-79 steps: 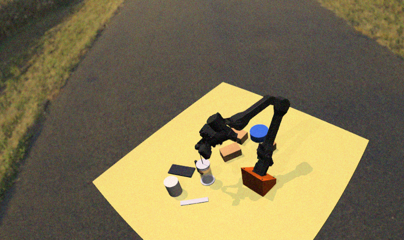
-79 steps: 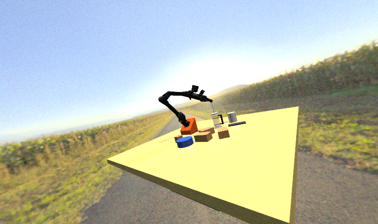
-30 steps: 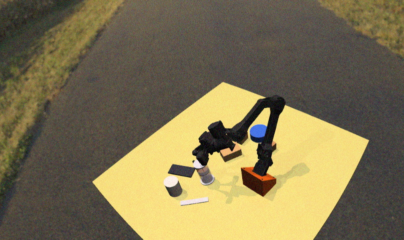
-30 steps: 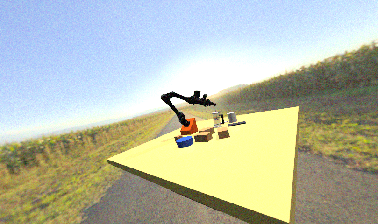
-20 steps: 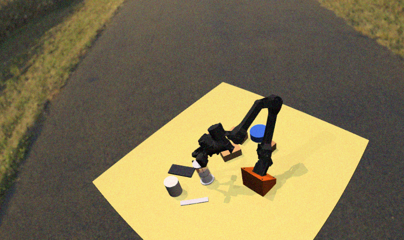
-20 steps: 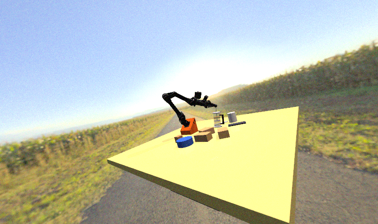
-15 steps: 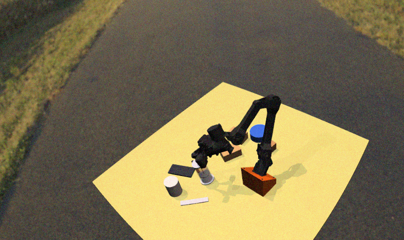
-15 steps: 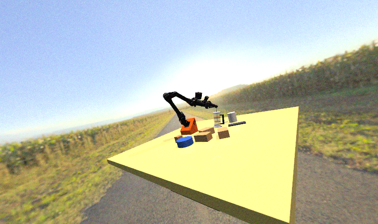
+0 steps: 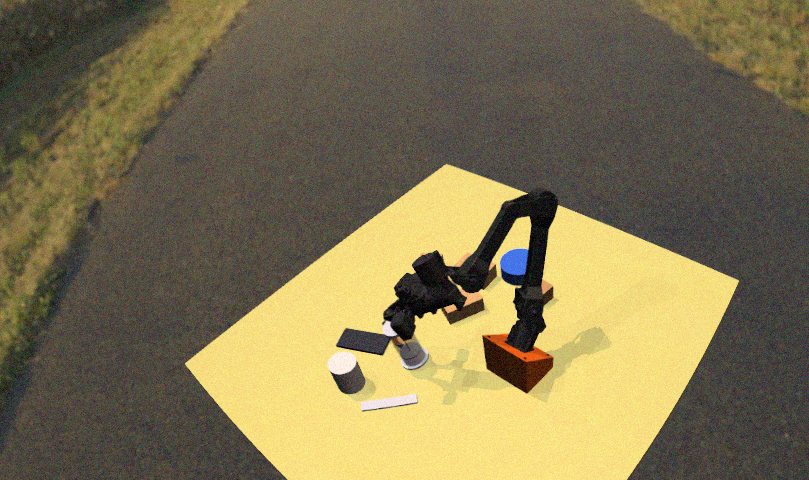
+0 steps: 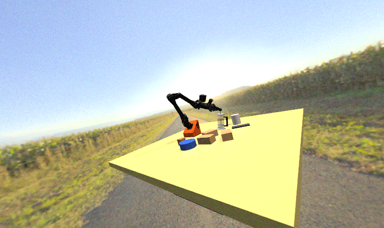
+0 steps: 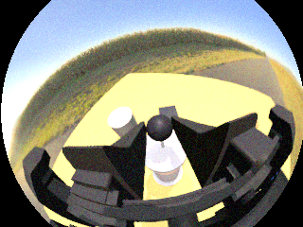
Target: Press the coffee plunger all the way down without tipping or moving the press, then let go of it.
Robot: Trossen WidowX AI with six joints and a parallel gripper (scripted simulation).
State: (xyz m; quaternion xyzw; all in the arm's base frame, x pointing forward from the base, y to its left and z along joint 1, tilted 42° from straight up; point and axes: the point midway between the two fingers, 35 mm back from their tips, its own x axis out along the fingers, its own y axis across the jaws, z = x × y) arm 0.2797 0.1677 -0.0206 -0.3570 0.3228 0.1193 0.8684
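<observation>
While the coffee press stands upright on the yellow table, its black plunger knob is clamped between the two dark fingers of the gripper, which is partly closed around it. In the wrist view the knob is seen directly above the pale lid and glass body of the press. In the top view the press is found near the middle of the table's near-left part, with the gripper poised over it. A flat black slab lies just left of the press, a grey cylinder stands nearer and further left, and a thin white strip lies nearest of all. Brown blocks and a blue disc are placed apart from the press, close to the arm's orange base. No brand, label or writing can be read on any item. The table is set outdoors on a dark asphalt road, bordered by grass under a bright, hazy sky.
</observation>
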